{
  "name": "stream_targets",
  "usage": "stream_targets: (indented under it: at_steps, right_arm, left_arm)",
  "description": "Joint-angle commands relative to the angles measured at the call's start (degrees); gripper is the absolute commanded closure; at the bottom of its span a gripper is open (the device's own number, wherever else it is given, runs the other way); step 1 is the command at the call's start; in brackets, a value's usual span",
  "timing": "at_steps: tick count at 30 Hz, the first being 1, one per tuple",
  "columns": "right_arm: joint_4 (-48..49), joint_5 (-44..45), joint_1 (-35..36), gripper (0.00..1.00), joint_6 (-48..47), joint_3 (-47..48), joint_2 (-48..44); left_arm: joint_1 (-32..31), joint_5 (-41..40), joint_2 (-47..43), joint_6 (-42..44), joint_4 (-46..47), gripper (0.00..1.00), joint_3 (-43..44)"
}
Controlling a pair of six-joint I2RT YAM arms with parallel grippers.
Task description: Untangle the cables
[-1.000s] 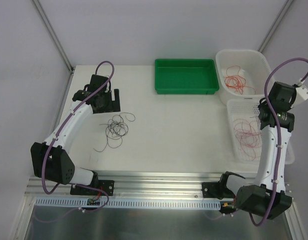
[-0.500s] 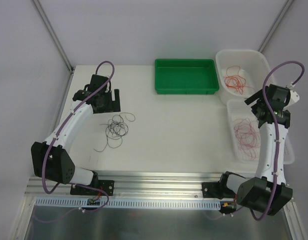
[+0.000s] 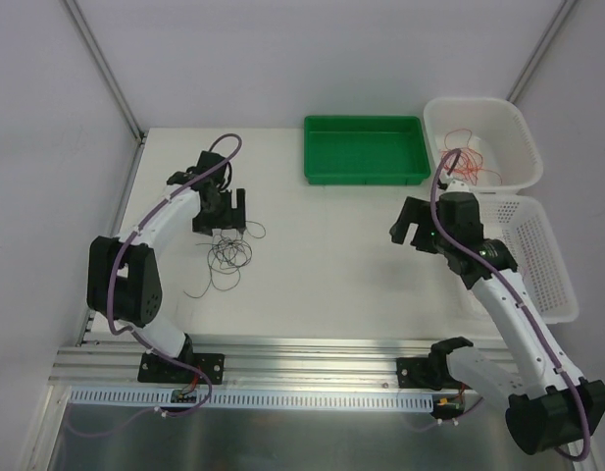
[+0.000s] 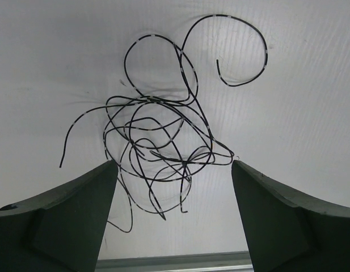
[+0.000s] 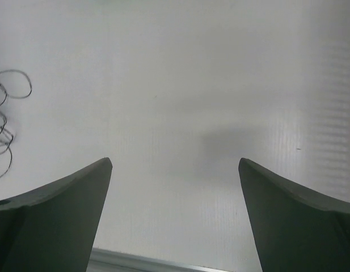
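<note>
1. Cables, thin, black and loosely tangled, are lying on the white table toward nine o'clock.
2. Left gripper is hovering over them, jaws gaping wide, gripping nothing.
3. Right gripper is hanging wide open, empty, toward three o'clock.

Black cables run off the right wrist view's left edge; from above, the right arm hides the inner wall of the mesh basket.

White table, loose tangle of black cables on its left part, green tray at the far edge, white bin and perforated basket along the right edge
</note>
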Motion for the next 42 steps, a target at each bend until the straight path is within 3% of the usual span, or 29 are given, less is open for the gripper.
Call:
stream_targets:
  at_steps: [1, 7, 10, 12, 13, 16, 19, 25, 28, 34, 42]
  right_arm:
    - [5.57, -2.13, 5.66, 0.00, -1.49, -1.39, -0.30]
    - [11.19, -0.89, 17.70, 0.00, -0.08, -4.12, 4.53]
    - [15.50, -1.59, 23.41, 0.00, 0.80, -4.56, 8.05]
    - [17.96, -1.60, 27.46, 0.00, 0.71, -3.78, 11.11]
    - [18.49, -0.81, 28.69, 0.00, 0.63, -3.42, 12.18]
    - [21.13, -0.72, 31.60, 0.00, 1.41, -3.15, 14.56]
    - [25.78, -1.59, 32.04, 0.01, 3.69, -5.43, 14.91]
    - [34.92, -4.57, 32.13, 0.00, 6.16, -8.60, 15.61]
    - [35.11, -5.29, 32.04, 0.02, 6.08, -7.38, 16.84]
    - [41.60, -11.26, 32.13, 0.11, 6.25, -5.18, 20.88]
    - [48.47, -16.19, 34.06, 0.13, 9.50, -0.97, 29.31]
  left_arm:
    - [-0.57, 3.63, 3.21, -0.66, -1.10, 0.19, 0.92]
    - [-1.97, 3.54, 8.92, -0.57, -2.77, 0.26, 1.97]
    - [-3.20, 3.72, 11.65, -0.48, -3.29, 0.35, 2.59]
    - [-4.16, 3.98, 12.88, -0.22, -3.82, 0.46, 3.55]
    - [-4.52, 4.33, 13.41, 0.13, -4.09, 0.63, 4.08]
    - [-5.92, 7.66, 11.93, 1.36, -4.26, 0.87, 4.61]
    - [-7.33, 12.06, 8.60, 2.94, -3.91, 0.98, 4.87]
    - [-9.26, 23.39, -1.33, 5.84, 0.74, 1.00, 1.98]
    - [-10.14, 25.86, -5.64, 7.16, 2.33, 1.00, 0.83]
    - [-10.41, 27.80, -10.22, 7.87, 4.43, 1.00, -0.22]
    - [-10.41, 28.24, -11.89, 7.51, 5.49, 1.00, -0.75]
